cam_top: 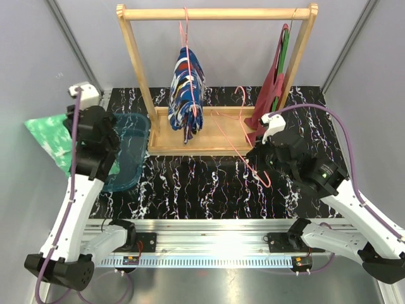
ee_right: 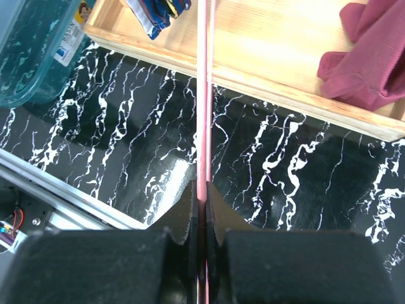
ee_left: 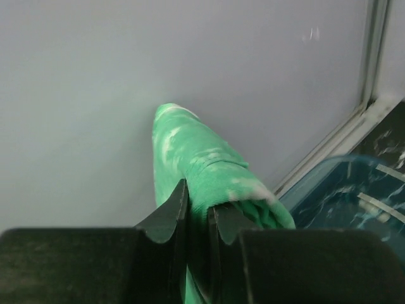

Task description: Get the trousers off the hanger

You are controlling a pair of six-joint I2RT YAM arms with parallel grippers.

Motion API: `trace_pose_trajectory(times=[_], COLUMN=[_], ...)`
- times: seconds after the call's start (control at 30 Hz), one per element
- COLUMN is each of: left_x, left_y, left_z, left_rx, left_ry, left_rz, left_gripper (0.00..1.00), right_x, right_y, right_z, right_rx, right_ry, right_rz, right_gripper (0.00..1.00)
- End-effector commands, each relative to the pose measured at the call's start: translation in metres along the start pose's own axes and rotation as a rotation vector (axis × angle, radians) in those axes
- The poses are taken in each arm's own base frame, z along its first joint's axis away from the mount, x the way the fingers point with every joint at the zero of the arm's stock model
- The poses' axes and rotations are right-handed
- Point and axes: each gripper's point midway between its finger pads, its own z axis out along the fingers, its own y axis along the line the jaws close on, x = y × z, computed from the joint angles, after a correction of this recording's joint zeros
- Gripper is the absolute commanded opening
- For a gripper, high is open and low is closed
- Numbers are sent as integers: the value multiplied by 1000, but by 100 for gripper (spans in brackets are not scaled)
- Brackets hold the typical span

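- My left gripper [ee_left: 197, 204] is pinched narrow on the mint green trousers [ee_left: 196, 158], held out past the left edge of the marbled table [cam_top: 209, 190], beside the teal bin [cam_top: 133, 149].
- My right gripper [ee_right: 201, 193] is clamped on a pink hanger [ee_right: 202, 95].
- The dark blue patterned trousers [cam_top: 187, 95] hang from the wooden rack [cam_top: 215, 12].

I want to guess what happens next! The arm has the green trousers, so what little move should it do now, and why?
Probably the left gripper should swing a little to its right, over the blue tub, then let go. It is pinching the green trousers, free of any hanger, but they stick out past the tub's left side. The right gripper pinches the pink hanger.
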Motion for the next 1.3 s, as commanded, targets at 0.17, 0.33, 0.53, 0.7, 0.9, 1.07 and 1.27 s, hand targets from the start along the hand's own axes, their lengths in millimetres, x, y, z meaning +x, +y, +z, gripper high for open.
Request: trace_pose_trajectory(times=[0.17, 0.33, 0.53, 0.7, 0.9, 1.07, 1.27], left_x=[65, 85, 95, 126, 142, 148, 158], left_y=[-42, -75, -119, -156, -194, -234, -243], left_z=[12, 25, 44, 54, 48, 25, 16], left_rx=[31, 36, 46, 91, 230, 459, 550], left_ry=[34, 79, 133, 168, 147, 109, 168], left_rz=[166, 264, 388, 489, 498, 556, 578], left_gripper=[0, 0, 0, 0, 0, 0, 19], right_x=[-21, -21, -21, -24, -27, -28, -33], right_y=[18, 16, 12, 10, 14, 18, 18], right_z=[-8, -14, -26, -31, -28, -22, -25], right_rx=[-95, -106, -113, -112, -121, -133, -130], right_ry=[-93, -116, -146, -164, -164, -157, -166], right_rz=[-6, -2, 8, 0, -15, -21, -28], right_gripper=[0, 0, 0, 0, 0, 0, 0])
